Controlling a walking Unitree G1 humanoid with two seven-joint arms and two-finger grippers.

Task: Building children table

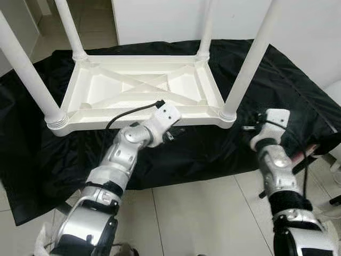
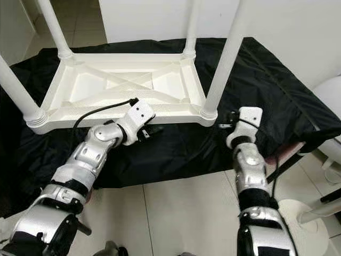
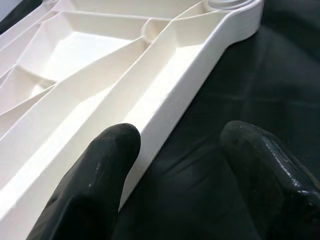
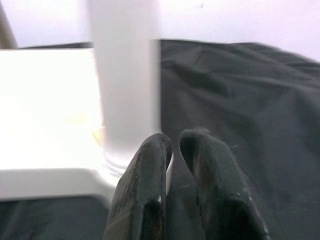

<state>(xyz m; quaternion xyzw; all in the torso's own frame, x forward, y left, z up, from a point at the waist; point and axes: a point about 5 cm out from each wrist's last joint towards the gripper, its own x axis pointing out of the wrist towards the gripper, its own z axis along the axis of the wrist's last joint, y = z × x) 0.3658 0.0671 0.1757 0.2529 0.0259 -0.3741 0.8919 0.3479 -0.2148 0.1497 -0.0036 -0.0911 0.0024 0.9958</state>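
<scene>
While the white plastic children table lies upside down on the black cloth, its four legs pointing up, the left gripper is spread over its near rim. The right gripper, fingers nearly closed on nothing, is beside the near right round white leg.

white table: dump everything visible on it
The white table lies upside down on a black cloth, its four round legs pointing up. It looks like moulded plastic; the underside shows crossed ribs inside a raised rim. The left claw, open, straddles the near rim, one finger against the edge. The right claw, nearly shut, sits by the near right leg's base.
</scene>
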